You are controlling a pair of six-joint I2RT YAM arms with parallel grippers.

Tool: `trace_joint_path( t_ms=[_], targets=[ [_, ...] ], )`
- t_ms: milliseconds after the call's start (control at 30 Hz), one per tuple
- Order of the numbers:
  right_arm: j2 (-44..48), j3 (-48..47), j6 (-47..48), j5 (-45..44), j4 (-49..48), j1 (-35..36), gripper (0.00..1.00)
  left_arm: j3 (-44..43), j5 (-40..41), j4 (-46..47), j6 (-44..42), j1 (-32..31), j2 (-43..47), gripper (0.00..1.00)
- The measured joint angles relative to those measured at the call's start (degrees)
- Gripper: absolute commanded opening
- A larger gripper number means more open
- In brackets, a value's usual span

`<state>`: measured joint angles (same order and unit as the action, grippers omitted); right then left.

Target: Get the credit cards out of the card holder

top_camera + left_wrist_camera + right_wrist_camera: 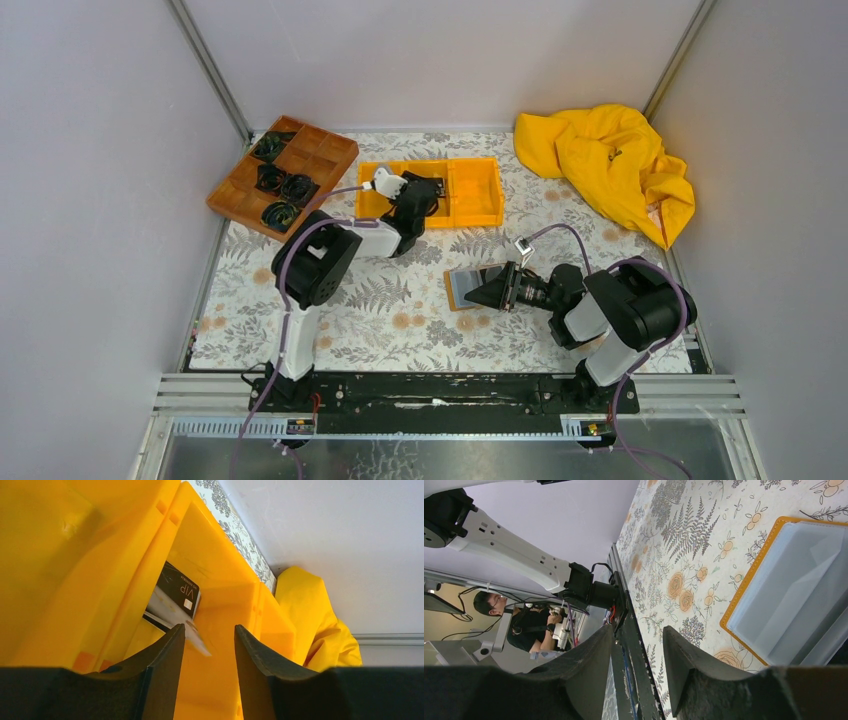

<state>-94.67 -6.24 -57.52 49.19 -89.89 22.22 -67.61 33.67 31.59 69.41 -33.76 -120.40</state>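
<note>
A black credit card (179, 587) marked VIP leans on a pale card (167, 611) inside a compartment of the orange three-compartment plastic bin (475, 190). Another pale card beside them is too blurred to read. The left gripper (209, 628) hangs just above them, fingers parted and holding nothing.

The small orange-tan folding card holder (784, 590) lies open on the floral tablecloth (400, 310), its grey-blue lining up, well apart from the bin. The right gripper (638, 630) sits at its edge, jaws apart with nothing between them.

A brown wooden divided tray (283, 172) and a crumpled yellow cloth (610, 160) lie at the table's far side.
</note>
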Motion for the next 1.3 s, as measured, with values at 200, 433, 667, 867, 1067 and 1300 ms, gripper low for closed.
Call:
trace_joint_path(
  t_ms=[200, 433, 667, 867, 1067, 1300],
  targets=[
    [0.0, 0.0, 0.0, 0.0, 0.0, 0.0, 0.49, 2.75, 0.0, -1.53, 0.92, 0.0, 4.52, 0.5],
    [0.0, 0.0, 0.0, 0.0, 0.0, 0.0, 0.49, 6.36, -0.07, -1.6, 0.74, 0.0, 9.6, 0.51],
    [0.07, 0.0, 0.02, -0.02, 0.0, 0.0, 0.49, 7.06, -2.56, -1.92, -8.35, -0.72, 14.01, 0.59],
    [4.22, 0.09, 3.08, -1.99, 3.56, 0.02, 0.48, 8.26, -4.28, -6.27, -21.57, -3.78, 23.96, 0.79],
    [23.63, -1.09, 15.06, -15.19, 31.1, 0.02, 0.42, 12.68, -4.72, -10.91, -32.39, -7.93, 34.73, 0.8],
    [39.32, -12.35, 25.49, -42.84, 66.95, -0.04, 0.15, 17.57, -7.8, -15.8, -34.88, -12.41, 36.72, 0.2]
  ],
)
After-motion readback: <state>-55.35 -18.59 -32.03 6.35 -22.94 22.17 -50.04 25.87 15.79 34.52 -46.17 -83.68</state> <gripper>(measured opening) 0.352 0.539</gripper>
